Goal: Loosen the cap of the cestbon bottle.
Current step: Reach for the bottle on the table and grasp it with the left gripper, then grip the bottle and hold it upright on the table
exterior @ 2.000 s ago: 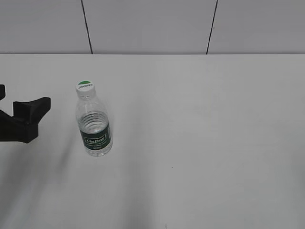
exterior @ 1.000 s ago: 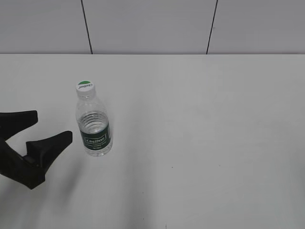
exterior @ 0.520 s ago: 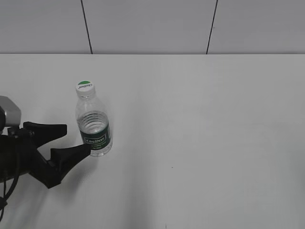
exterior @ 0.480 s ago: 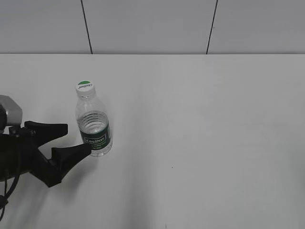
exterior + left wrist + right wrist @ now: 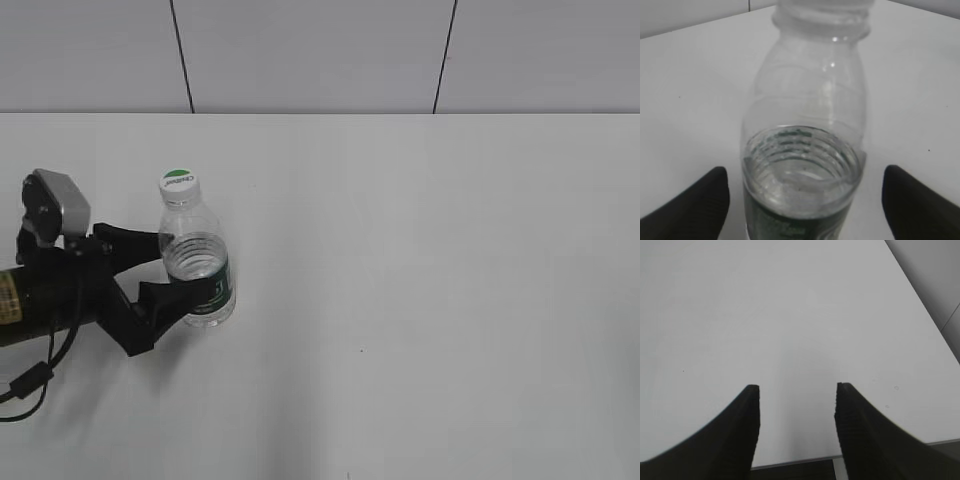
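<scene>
The cestbon bottle [image 5: 198,262] stands upright on the white table at the left, clear and ribbed with a dark green label. Its green and white cap [image 5: 179,183] sits on the neck. My left gripper [image 5: 170,268] is open, with one finger on each side of the bottle's lower body and a gap on both sides. In the left wrist view the bottle [image 5: 807,150] fills the middle between the open finger tips [image 5: 805,187]; the cap is cut off at the top edge. My right gripper [image 5: 796,387] is open and empty over bare table, out of the exterior view.
The white table [image 5: 430,260] runs to a grey panelled wall at the back. The right wrist view shows the table's near edge [image 5: 795,462] just below the fingers.
My left gripper has moved in from the left and down, and its open fingers now straddle the bottle's lower body. The bottle has not moved.
</scene>
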Controlling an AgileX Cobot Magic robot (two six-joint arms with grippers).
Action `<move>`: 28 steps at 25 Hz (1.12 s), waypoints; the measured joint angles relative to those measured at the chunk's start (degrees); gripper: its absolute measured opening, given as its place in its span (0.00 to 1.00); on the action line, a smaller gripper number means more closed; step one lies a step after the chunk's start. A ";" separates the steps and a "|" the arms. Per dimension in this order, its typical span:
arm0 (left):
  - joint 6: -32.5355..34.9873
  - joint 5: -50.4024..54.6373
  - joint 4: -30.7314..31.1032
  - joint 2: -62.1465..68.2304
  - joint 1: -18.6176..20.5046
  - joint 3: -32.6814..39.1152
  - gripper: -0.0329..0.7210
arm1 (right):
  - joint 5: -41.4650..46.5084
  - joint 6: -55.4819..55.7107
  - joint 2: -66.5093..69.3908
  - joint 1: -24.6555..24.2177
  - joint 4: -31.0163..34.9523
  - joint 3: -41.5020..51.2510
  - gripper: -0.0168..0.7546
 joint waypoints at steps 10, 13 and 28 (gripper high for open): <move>-3.62 -0.01 4.26 8.73 0.00 -8.97 0.78 | 0.00 0.00 0.00 0.00 0.00 0.00 0.52; -4.31 -0.01 5.54 9.37 0.00 -10.12 0.71 | 0.00 0.00 0.00 0.00 0.00 0.00 0.52; -7.40 -0.03 15.39 9.67 -4.16 -14.24 0.55 | 0.00 0.00 0.00 0.00 0.00 0.00 0.52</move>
